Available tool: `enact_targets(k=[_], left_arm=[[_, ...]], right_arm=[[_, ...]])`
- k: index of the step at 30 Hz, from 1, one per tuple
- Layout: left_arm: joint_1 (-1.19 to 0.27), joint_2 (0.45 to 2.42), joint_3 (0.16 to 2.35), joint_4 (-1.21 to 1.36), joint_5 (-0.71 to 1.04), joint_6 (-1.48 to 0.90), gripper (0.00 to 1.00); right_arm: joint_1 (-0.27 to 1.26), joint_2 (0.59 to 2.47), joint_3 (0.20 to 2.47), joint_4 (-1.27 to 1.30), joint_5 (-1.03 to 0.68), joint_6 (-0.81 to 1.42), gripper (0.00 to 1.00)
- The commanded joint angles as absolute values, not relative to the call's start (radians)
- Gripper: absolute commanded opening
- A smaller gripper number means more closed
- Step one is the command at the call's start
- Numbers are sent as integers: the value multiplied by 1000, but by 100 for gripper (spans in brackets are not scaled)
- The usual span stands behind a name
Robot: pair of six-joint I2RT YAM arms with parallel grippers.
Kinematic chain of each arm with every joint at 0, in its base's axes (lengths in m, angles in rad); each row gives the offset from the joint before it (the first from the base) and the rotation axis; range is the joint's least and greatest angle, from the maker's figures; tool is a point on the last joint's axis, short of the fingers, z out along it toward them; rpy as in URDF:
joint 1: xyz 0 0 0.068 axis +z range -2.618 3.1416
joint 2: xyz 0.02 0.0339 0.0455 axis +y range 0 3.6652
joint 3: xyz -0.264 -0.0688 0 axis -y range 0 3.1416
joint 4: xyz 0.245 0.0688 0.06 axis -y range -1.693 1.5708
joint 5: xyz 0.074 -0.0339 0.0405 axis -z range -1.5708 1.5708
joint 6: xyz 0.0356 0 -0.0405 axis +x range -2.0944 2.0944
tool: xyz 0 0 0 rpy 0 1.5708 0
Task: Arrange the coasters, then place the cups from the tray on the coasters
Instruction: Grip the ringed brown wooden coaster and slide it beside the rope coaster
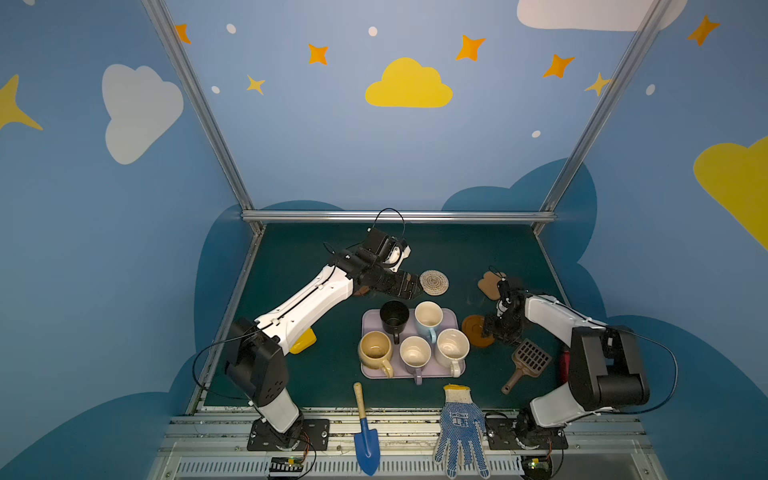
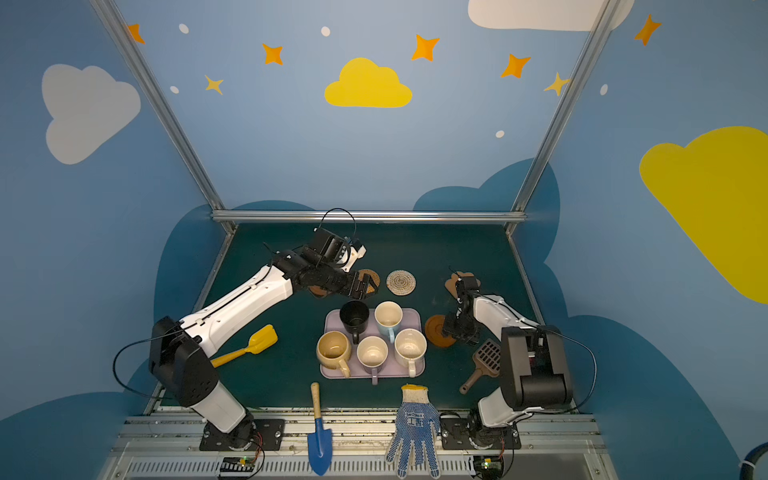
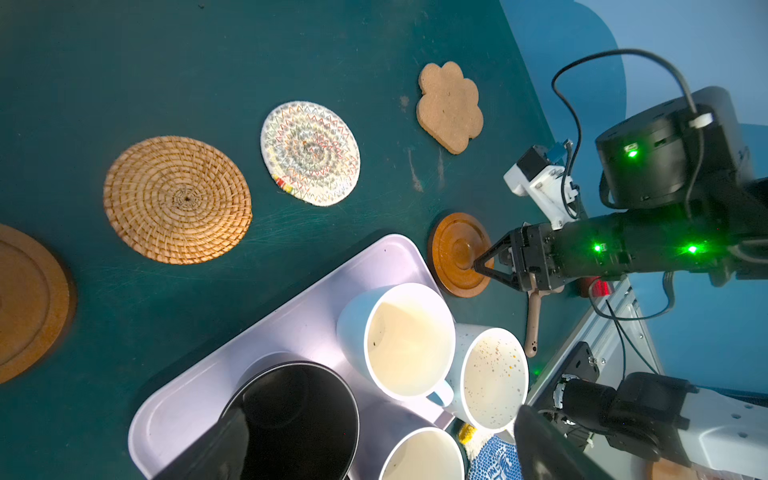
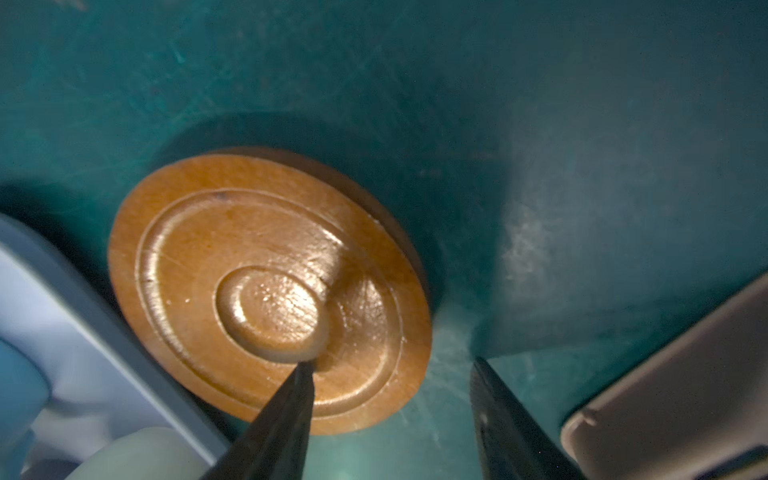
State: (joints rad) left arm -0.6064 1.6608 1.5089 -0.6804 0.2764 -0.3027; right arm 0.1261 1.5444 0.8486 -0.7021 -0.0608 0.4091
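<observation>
— So, where is the right end effector (image 4: 390, 364) sitting?
— It is straddling the wooden coaster (image 4: 208, 249) beside the tray (image 1: 369, 325), closing. One fingertip (image 4: 291, 399) is touching the centre boss, and the other is resting off the rim, on the worktop (image 1: 457, 249).
— And the left end effector (image 1: 410, 286)?
— It is hovering wide apart and empty by the rattan coaster (image 3: 178, 199). Five cups (image 1: 415, 353) are standing on the tray.
</observation>
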Motion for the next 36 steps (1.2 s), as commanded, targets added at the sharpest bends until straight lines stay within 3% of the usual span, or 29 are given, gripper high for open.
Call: enact_targets(k=[1, 13, 36], left_arm=[[-601, 1647, 1534, -680, 277, -295, 100], [-555, 1663, 1542, -661, 293, -289, 100], [-512, 1690, 1538, -636, 309, -300, 100]], right_arm=[[121, 1573, 849, -674, -68, 419, 57], [115, 1720, 1008, -680, -62, 422, 44], [109, 2075, 1492, -789, -41, 422, 42]])
